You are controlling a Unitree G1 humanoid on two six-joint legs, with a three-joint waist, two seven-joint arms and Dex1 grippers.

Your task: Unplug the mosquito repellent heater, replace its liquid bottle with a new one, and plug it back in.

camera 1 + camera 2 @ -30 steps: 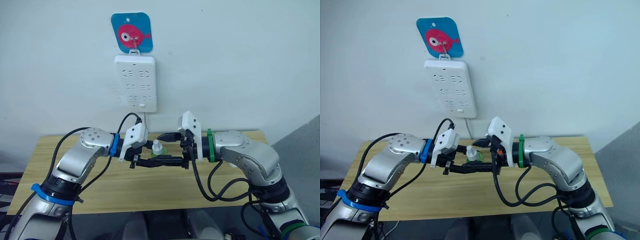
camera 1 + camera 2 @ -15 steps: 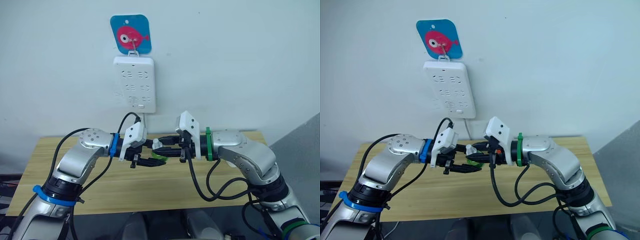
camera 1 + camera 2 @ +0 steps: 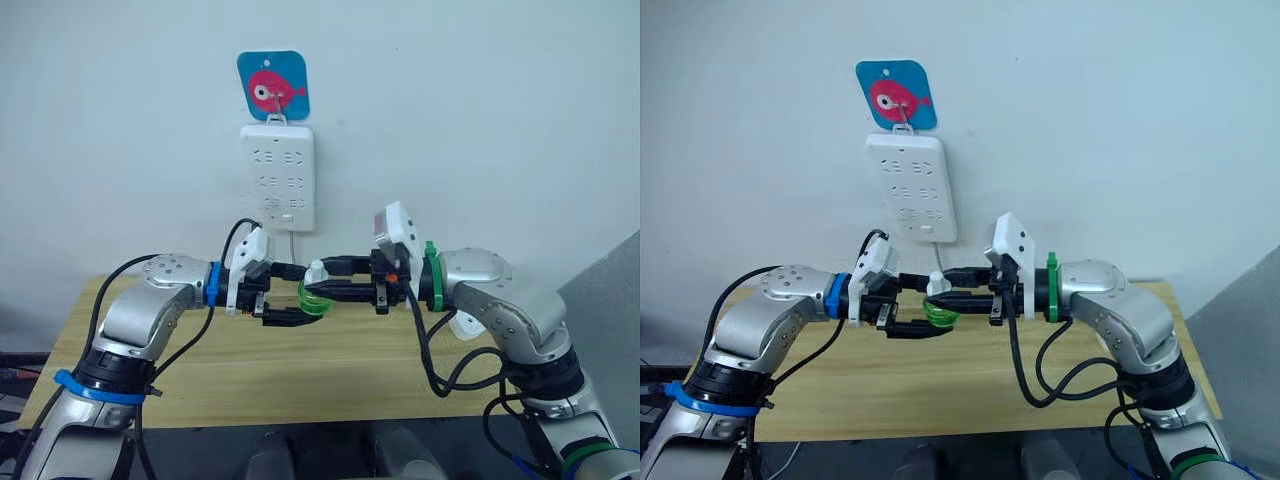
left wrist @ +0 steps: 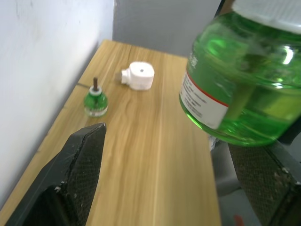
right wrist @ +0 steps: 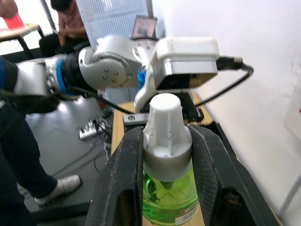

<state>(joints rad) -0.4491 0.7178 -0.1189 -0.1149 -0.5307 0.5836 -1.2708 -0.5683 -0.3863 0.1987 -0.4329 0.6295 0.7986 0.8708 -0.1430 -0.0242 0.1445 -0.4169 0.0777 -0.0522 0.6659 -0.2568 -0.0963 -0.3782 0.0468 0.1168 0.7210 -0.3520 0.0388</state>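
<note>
We hold our two arms out over the desk so that the hands meet in mid-air, and the new bottle of green liquid hangs between them. Our left hand has its two black fingers spread wide, one on each side of the bottle's green body without pinching it, as the left wrist view shows. Our right hand is clamped on the bottle's white ribbed cap, so the right hand is the one carrying it. The bottle's long axis runs roughly square to the right hand's fingers, cap up and green base down. We judge the next move turns on the left hand closing round the body so the cap can be twisted off. The heater lies on the desk, already unplugged, just beside the old bottle with its wick up, near the wall. The power strip hangs on that wall under a fish hook.
</note>
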